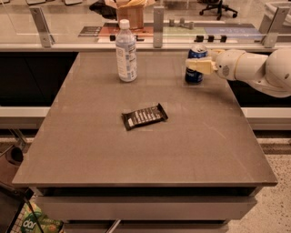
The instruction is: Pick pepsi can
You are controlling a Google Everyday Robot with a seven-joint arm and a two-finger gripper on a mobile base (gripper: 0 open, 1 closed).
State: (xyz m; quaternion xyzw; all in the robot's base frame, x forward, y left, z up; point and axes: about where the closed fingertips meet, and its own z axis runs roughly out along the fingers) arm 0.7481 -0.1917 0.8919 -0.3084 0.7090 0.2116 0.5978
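At the far right of the grey table (136,154), close to its back edge, the pepsi can (194,76) is seen standing upright on the tabletop. Its blue body and silver top can be made out, but the round logo is covered by the gripper (199,66), whose cream-coloured part is laid across the front of the can at mid-height. Whether the gripper is clamped on the can or only set against it cannot be told, since its far side is hidden behind the can. The white arm (254,68) is brought in from the right and is cut off by the picture's edge.

A clear water bottle (126,52) with a white cap is placed upright at the back of the table, well apart from the can on its left. A pale label is wrapped round it, but no writing can be read.

A dark snack wrapper (144,116) is laid flat near the middle of the table, slightly askew. Pale print is carried on it, yet no brand can be deciphered.

Behind the table a glass partition (82,27) is mounted on metal posts, and a cardboard box (129,10) is seen through it, cropped at the top. At the lower left corner a green packet (37,223) with white lettering is partly cut off, and its wording cannot be read.
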